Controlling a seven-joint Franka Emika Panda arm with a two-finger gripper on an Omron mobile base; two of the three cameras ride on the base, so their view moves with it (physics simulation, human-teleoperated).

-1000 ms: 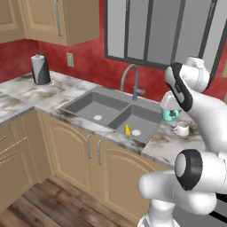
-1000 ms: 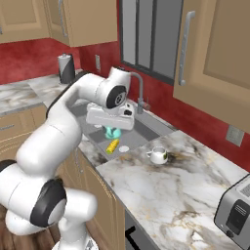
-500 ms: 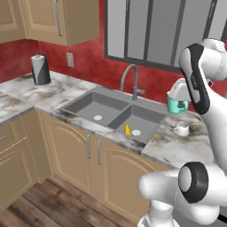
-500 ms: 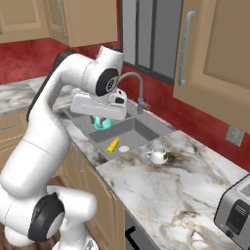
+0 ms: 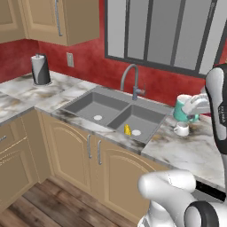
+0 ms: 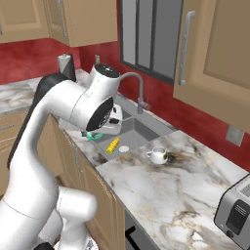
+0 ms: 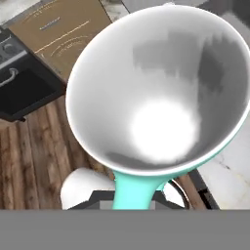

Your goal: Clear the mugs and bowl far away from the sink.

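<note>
One mug in transit: teal mug (image 5: 182, 111) lifted off the table (image 5: 186, 150), fingers clamped on its handle, carried in the air right of the sink (image 5: 116, 114); white mug (image 5: 181, 129) on the table just below it. Next, prob. swing further from the sink, then lower & release on bare table w/o tipping.

No legible text or labels anywhere

Even, bright rendered light; soft shadows, coarse pixelation.
</note>
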